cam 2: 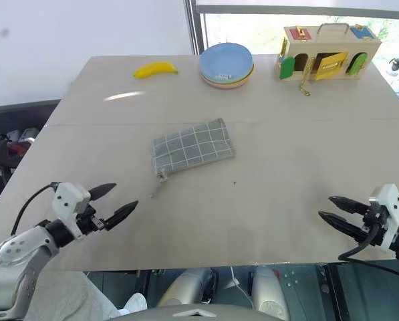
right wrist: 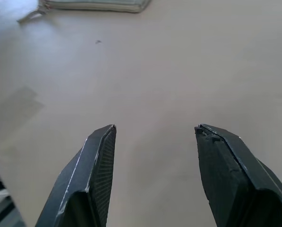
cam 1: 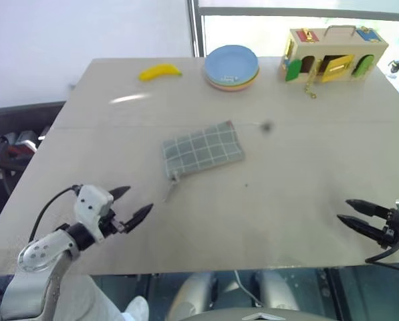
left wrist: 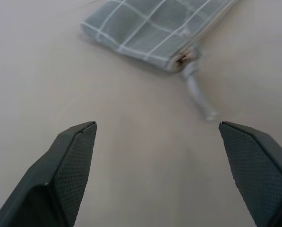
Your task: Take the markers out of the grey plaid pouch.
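Left gripper (cam 1: 134,204), jaws wide apart and empty, points toward the zipper pull (cam 1: 171,188) at 1 o'clock, probably to open the closed grey plaid pouch (cam 1: 202,150) lying mid-table. Right gripper (cam 1: 354,214), jaws parted and empty, waits at 4 o'clock from the pouch.

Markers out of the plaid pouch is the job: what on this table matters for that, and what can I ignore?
For the job:
- grey plaid pouch, lying flat mid-table; no markers outside it
- zipper pull at its near end
- left gripper, open, empty
- right gripper, open, empty

Lying about:
- banana
- stack of plates
- wooden latch box
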